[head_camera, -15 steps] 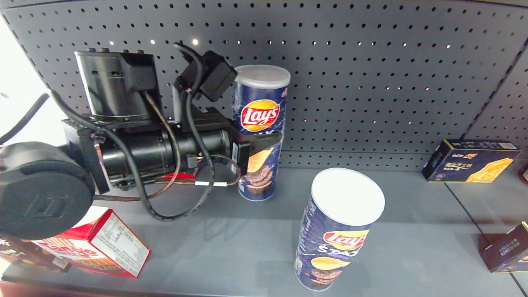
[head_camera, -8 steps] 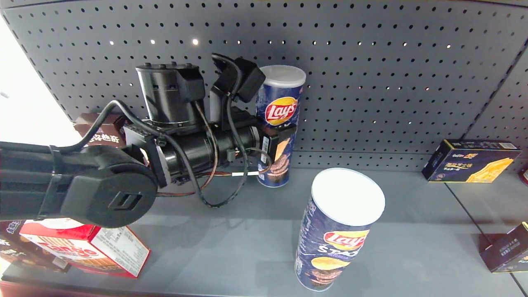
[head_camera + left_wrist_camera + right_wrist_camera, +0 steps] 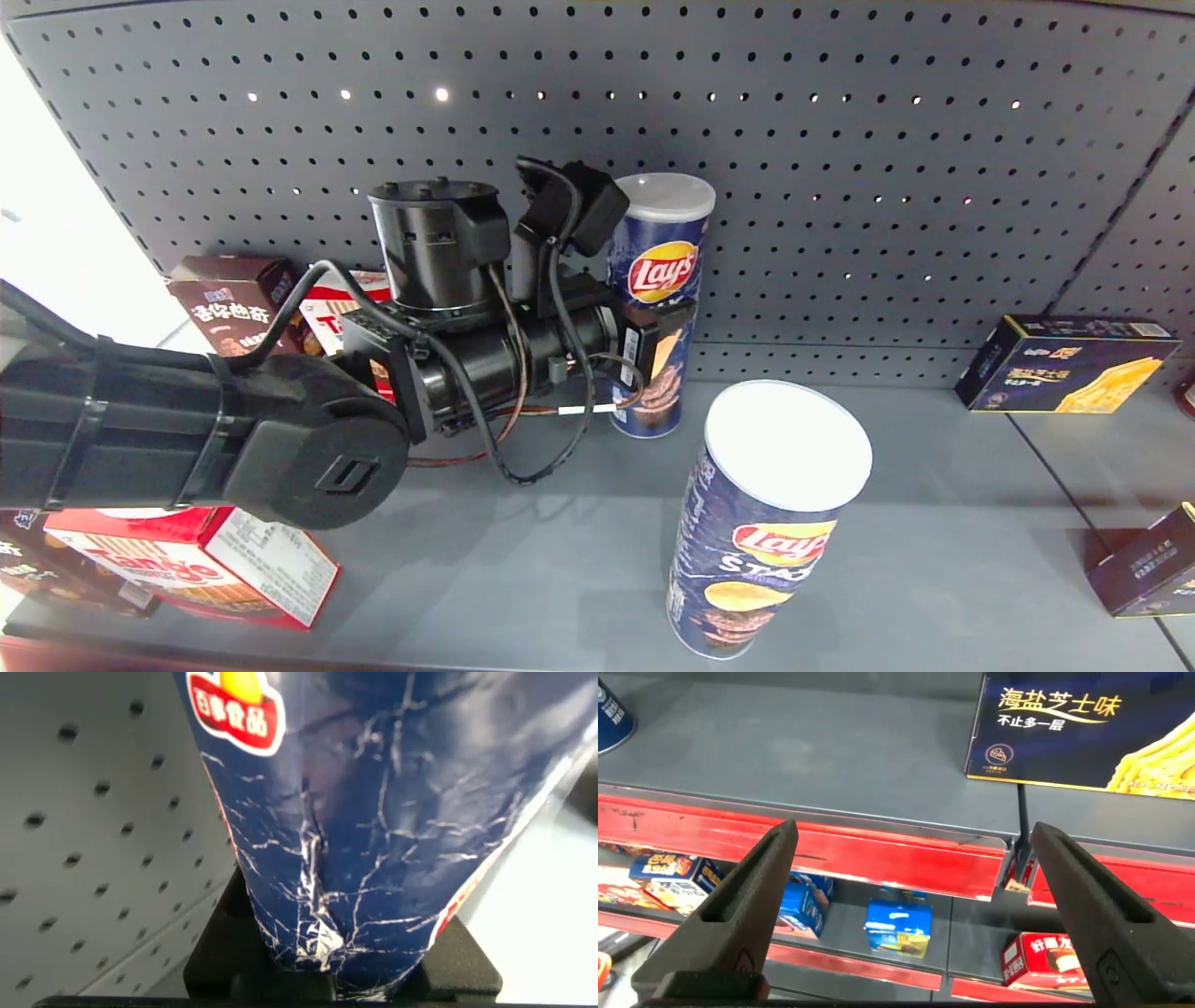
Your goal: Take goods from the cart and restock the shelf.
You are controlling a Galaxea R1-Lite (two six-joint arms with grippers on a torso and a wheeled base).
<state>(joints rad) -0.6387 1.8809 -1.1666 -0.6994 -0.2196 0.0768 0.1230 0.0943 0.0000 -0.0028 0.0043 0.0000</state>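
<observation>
Chip can: upright at the centre of the head view, close to the pegboard back; whether its base touches the shelf cannot be told.
Handling: judged light, a stiff tube with thin walls that may dent, a smooth wrap, brittle contents; tall and narrow, so easily tipped.
Hold: best taken around the wall near mid-height, never by the plastic lid.
Left claw: closed around the can's middle, just below the logo.
Second can: standing lower right of the held one, apart from it.
Boxes: a red box at lower left, a dark box at right.
Right claw: spread wide, nothing held, before the lower shelves.
</observation>
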